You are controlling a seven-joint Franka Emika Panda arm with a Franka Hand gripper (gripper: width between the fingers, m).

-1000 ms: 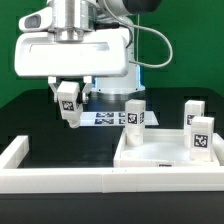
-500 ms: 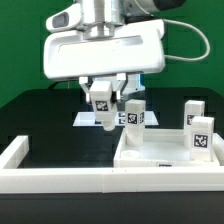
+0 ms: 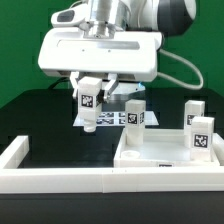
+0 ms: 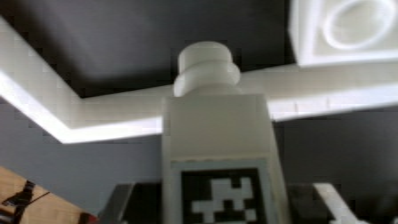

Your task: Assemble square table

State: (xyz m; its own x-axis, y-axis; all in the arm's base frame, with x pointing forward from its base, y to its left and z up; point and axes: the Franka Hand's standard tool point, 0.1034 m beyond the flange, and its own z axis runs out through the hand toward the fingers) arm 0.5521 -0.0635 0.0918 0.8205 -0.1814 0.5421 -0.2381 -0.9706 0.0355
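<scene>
Leg block [image 3: 89, 102] hangs clamped upright in the jaws, long axis vertical, peg end down; tabletop panel [image 3: 160, 155] lies below, toward the exterior view's right, on the desk

Arm upright, claw [image 3: 89, 100] pointing down, clamped on a leg block [image 3: 89, 107]

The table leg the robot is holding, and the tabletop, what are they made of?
The table leg looks like white plastic, smooth and matte, with a paper-like black-white tag stuck on. The tabletop seems the same white plastic, judging by its even color and molded raised rim. Neither is certain from looks alone.
</scene>
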